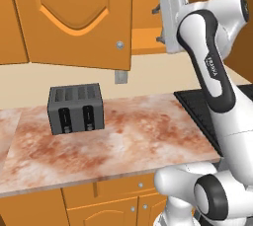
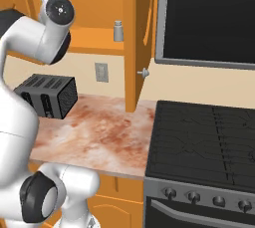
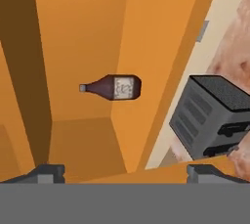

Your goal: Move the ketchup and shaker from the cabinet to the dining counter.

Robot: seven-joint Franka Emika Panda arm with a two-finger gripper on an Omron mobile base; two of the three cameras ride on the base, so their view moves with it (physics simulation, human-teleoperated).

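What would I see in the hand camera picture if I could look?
A small dark ketchup bottle stands on the orange cabinet shelf, ahead of the open gripper. A grey toaster sits on the marble worktop nearby.

The cabinet (image 1: 74,18) looks like orange wood with a smooth, flat matt finish, its door carrying a raised arched panel and a small round knob (image 1: 119,45) of pale, slightly shiny metal; the shelf (image 2: 94,40) inside is the same plain orange. The ketchup (image 3: 113,87) is a dark reddish-brown bottle with a faint sheen, like glass or glossy plastic, and a pale paper-like label. The shaker (image 2: 118,31) is light grey and dull, like brushed metal. The worktop (image 1: 108,141) is polished-looking mottled red-brown and white marble. The toaster (image 1: 75,108) is dark grey and matt, with black slots. The stove (image 2: 204,142) top is matt black, and the arm's (image 1: 212,72) shell is smooth glossy white plastic.
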